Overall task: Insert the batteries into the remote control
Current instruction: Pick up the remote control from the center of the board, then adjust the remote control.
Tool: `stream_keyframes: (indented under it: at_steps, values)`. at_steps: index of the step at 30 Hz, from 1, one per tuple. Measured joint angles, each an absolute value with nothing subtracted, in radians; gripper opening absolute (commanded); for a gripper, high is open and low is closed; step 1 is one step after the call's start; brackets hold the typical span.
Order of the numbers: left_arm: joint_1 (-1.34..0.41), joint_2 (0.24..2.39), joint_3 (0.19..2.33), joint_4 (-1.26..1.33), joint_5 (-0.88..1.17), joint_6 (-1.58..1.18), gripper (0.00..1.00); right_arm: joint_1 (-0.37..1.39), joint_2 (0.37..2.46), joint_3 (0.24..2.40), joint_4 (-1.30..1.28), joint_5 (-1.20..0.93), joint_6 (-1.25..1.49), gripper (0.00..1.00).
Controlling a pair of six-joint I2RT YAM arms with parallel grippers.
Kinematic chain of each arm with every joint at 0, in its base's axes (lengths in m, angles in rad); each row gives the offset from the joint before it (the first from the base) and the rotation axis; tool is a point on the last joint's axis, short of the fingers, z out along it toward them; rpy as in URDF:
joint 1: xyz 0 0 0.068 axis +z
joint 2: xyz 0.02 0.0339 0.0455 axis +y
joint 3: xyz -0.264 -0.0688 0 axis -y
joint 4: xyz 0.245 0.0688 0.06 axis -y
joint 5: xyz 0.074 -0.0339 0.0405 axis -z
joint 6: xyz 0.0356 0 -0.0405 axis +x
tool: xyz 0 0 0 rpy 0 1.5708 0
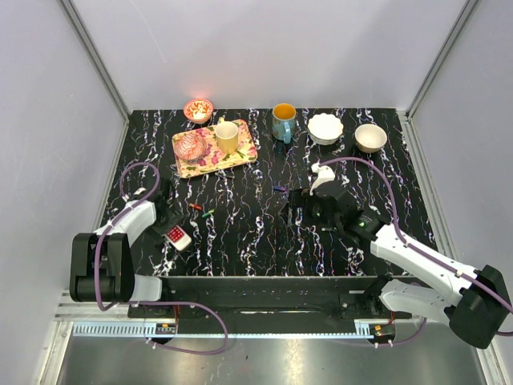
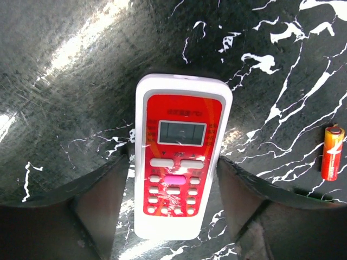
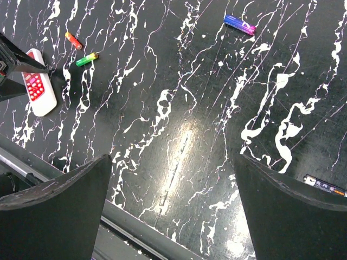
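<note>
- We find the left end effector [image 2: 173, 162] closed against both long sides of the remote control [image 2: 183, 103], which lies face up on the bench [image 1: 248, 241].
- The right end effector [image 3: 172, 157] stands wide apart, holding nothing.
- The red battery [image 3: 73, 40] and green battery [image 3: 87, 59] lie near the remote control; the purple battery [image 3: 239, 24] lies well apart.

A black counter [image 1: 248, 233] veined with white marbling stands between pale grey walls [image 1: 280, 48], framed by aluminium rails [image 1: 96, 58]; overhead light glares off it.
</note>
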State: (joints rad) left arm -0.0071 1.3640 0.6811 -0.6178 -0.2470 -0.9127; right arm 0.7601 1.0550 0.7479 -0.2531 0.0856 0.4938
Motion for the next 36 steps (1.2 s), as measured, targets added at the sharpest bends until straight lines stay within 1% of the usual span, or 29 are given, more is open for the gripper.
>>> stream_keyframes:
  at_steps: [1,2,4,5,8,9,10,14,18,20,24,29,33,36]
  values:
    - [-0.007,1.364,0.681,-0.618,-0.247,-0.912,0.62,0.76,1.055,0.748,-0.255,0.086,0.494,1.0]
    - [-0.007,1.365,0.681,-0.618,-0.248,-0.909,0.53,0.76,1.055,0.748,-0.257,0.086,0.494,1.0]
    - [-0.006,1.367,0.681,-0.617,-0.25,-0.9,0.45,0.76,1.055,0.748,-0.26,0.086,0.494,1.0]
    - [-0.006,1.367,0.681,-0.616,-0.25,-0.897,0.35,0.76,1.055,0.748,-0.26,0.086,0.494,1.0]
    - [0.004,1.366,0.681,-0.613,-0.241,-0.89,0.2,0.76,1.055,0.752,-0.262,0.086,0.494,1.0]
    - [0.007,1.363,0.68,-0.612,-0.237,-0.89,0.06,0.76,1.055,0.757,-0.268,0.086,0.494,1.0]
    - [0.01,1.357,0.678,-0.609,-0.229,-0.888,0.0,0.76,1.055,0.764,-0.274,0.086,0.494,1.0]
    - [0.013,1.293,0.667,-0.593,-0.159,-0.887,0.0,0.76,1.053,0.79,-0.287,0.085,0.494,1.0]
    - [-0.023,1.107,0.675,-0.537,-0.047,-0.886,0.0,0.76,1.04,0.816,-0.29,0.088,0.494,1.0]
    - [-0.071,1.021,0.685,-0.457,0.026,-0.888,0.0,0.76,1.025,0.827,-0.281,0.093,0.495,1.0]
    - [-0.176,0.935,0.689,-0.25,0.161,-0.905,0.0,0.759,1.008,0.847,-0.251,0.046,0.498,1.0]
    - [-0.305,0.929,0.67,0.049,0.311,-0.935,0.0,0.754,1.014,0.891,-0.164,-0.133,0.554,1.0]
    - [-0.343,0.947,0.614,0.343,0.411,-0.991,0.0,0.726,0.992,0.87,-0.041,-0.271,0.644,1.0]
    - [-0.361,0.973,0.585,0.517,0.454,-1.031,0.0,0.694,0.967,0.839,0.047,-0.338,0.707,1.0]
